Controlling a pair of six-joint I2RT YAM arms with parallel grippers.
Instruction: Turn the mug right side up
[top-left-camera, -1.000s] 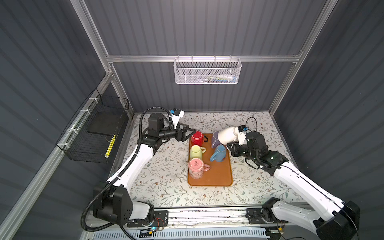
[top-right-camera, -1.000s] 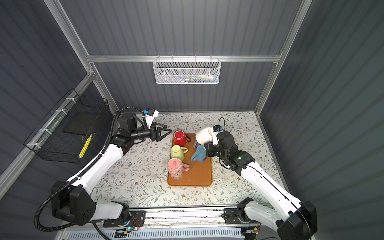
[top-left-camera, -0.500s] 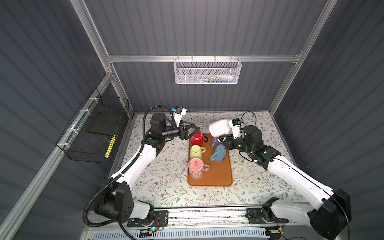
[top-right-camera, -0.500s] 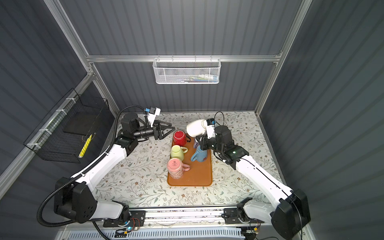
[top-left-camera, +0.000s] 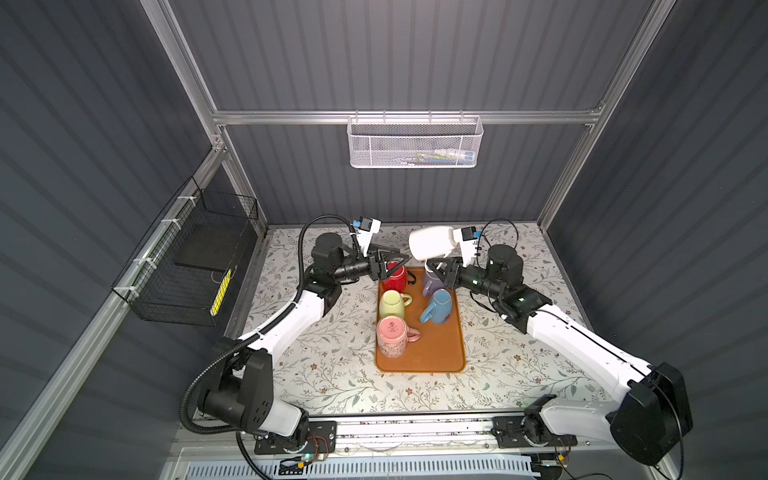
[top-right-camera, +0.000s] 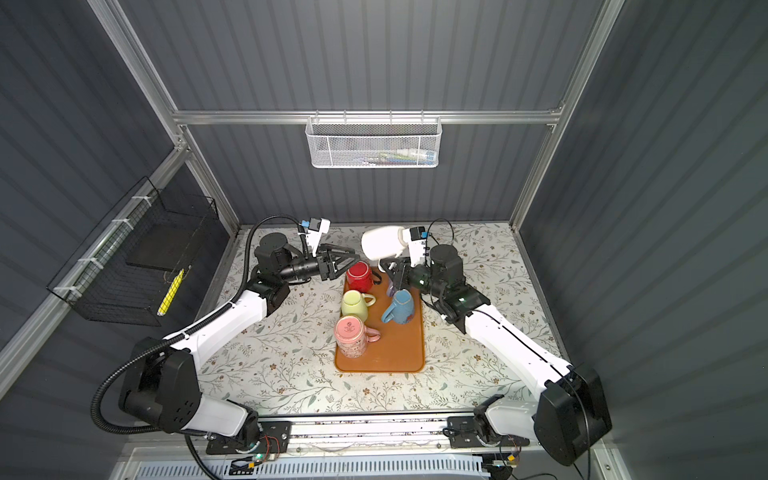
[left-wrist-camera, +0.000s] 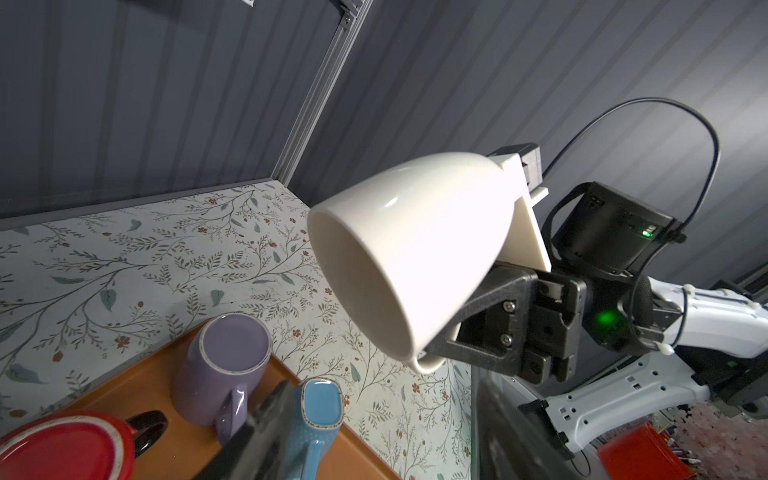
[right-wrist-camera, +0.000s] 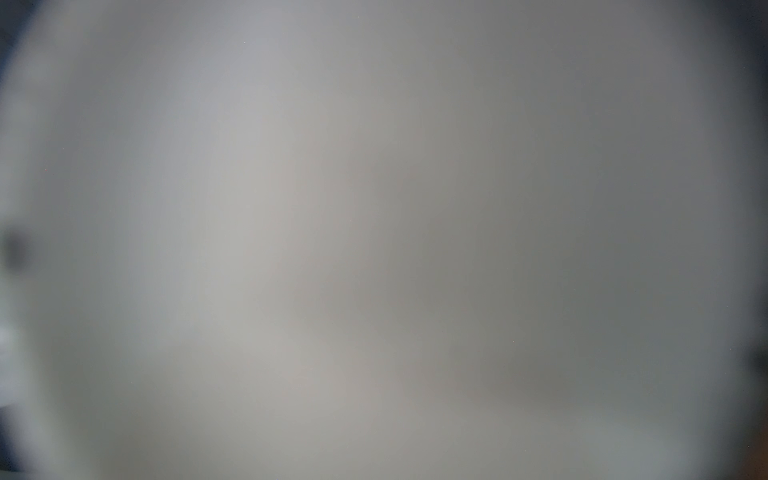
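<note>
The white mug (top-left-camera: 430, 248) (top-right-camera: 380, 246) hangs in the air over the far end of the orange tray (top-left-camera: 444, 357), lying on its side. Its mouth faces my left arm, as the left wrist view shows (left-wrist-camera: 415, 249). My right gripper (top-left-camera: 436, 266) (top-right-camera: 391, 266) (left-wrist-camera: 432, 359) is shut on the mug's handle, under the body. My left gripper (top-left-camera: 397, 262) (top-right-camera: 353, 259) stands open just left of the mug's mouth, above the red mug (top-left-camera: 395, 277), holding nothing. A blurred pale surface fills the right wrist view.
Upside down on the tray stand a red mug, a yellow-green mug (top-left-camera: 391, 304), a pink mug (top-left-camera: 392, 336), a blue mug (top-left-camera: 438, 306) and a purple mug (top-left-camera: 432, 284). A black wire basket (top-left-camera: 199, 266) hangs on the left wall and a white mesh basket (top-left-camera: 415, 143) on the back wall.
My right arm has raised the white mug and carried it leftward, turning its mouth toward the left arm. My left gripper has moved right toward the mug, its jaws a little narrower.
</note>
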